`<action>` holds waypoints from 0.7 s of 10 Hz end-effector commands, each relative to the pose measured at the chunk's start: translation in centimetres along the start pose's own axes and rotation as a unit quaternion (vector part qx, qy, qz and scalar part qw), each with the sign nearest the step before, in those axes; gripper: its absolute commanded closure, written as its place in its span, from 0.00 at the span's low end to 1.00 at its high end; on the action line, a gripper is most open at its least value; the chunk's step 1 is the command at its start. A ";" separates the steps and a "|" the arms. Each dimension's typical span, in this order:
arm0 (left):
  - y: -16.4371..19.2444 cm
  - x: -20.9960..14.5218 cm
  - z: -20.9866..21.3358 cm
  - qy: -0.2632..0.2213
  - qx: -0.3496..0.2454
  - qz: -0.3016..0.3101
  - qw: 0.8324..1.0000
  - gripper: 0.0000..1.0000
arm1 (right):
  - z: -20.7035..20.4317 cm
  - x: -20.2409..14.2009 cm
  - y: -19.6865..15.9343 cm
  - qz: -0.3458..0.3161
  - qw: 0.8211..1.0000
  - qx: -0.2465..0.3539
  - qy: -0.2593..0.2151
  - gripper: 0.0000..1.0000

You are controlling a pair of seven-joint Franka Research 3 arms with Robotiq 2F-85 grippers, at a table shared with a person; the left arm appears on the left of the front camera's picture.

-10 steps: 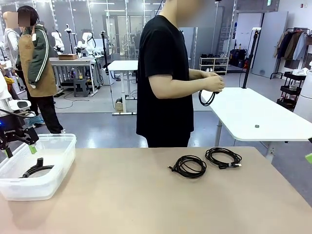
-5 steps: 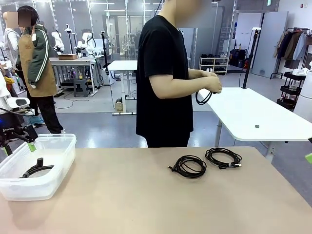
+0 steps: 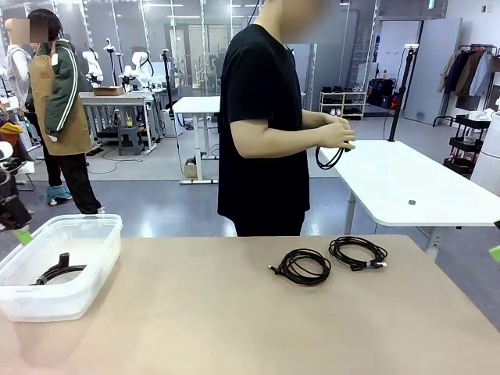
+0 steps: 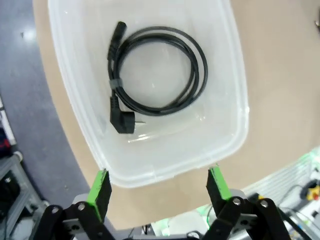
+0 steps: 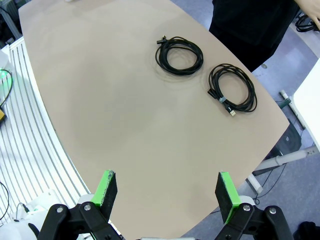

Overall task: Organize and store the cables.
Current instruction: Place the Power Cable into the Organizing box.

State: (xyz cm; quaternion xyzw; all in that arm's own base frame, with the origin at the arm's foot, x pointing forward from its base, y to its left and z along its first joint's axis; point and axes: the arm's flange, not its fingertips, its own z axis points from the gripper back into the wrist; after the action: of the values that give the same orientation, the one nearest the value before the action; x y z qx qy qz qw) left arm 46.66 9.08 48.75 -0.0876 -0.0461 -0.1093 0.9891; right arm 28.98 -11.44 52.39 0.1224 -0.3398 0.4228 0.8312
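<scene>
A clear plastic bin [image 3: 87, 269] stands at the table's left end with one coiled black cable [image 3: 55, 272] in it. From above, the left wrist view shows that cable [image 4: 155, 75] lying flat in the bin [image 4: 230, 110], plug end at the left. My left gripper [image 4: 159, 185] is open and empty above the bin's near rim; from the front it [image 3: 14, 223] sits at the picture's left edge. Two coiled cables [image 3: 305, 267] [image 3: 358, 252] lie right of centre. High over the table, my right gripper [image 5: 165, 189] is open, with these cables [image 5: 180, 54] [image 5: 232, 90] beyond it.
A person in a black shirt stands at the far side, holding another black cable coil [image 3: 332, 156] in both hands at chest height. A white table [image 3: 406, 187] stands behind on the right. The tabletop [image 3: 195, 312] between bin and coils is bare.
My left gripper has drawn back from the bin's left rim, up and to the picture's left edge, still open. The person's hands have shifted the held coil slightly.
</scene>
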 end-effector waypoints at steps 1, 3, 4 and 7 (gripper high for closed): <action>-0.1 -2.7 -0.6 -0.041 -0.028 -0.037 0.998 0.03 | 0.1 0.0 0.0 0.003 1.000 0.000 -0.002 0.00; -0.4 -5.7 -0.8 -0.082 -0.039 -0.098 0.991 0.03 | 0.1 0.0 0.0 0.003 1.000 0.000 -0.002 0.00; -0.3 -7.4 -1.1 -0.114 -0.054 -0.149 0.981 0.03 | 0.1 0.0 0.0 0.003 1.000 0.000 -0.002 0.00; -0.7 -14.2 0.3 -0.200 -0.075 -0.233 0.949 0.03 | 0.1 0.0 0.0 0.003 1.000 0.000 -0.002 0.00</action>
State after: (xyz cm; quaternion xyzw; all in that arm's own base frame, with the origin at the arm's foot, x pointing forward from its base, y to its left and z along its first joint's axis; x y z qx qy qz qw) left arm 35.22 11.18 47.47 -0.1535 -0.2104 -0.3031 0.9167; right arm 28.98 -11.43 52.38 0.1224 -0.3396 0.4229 0.8312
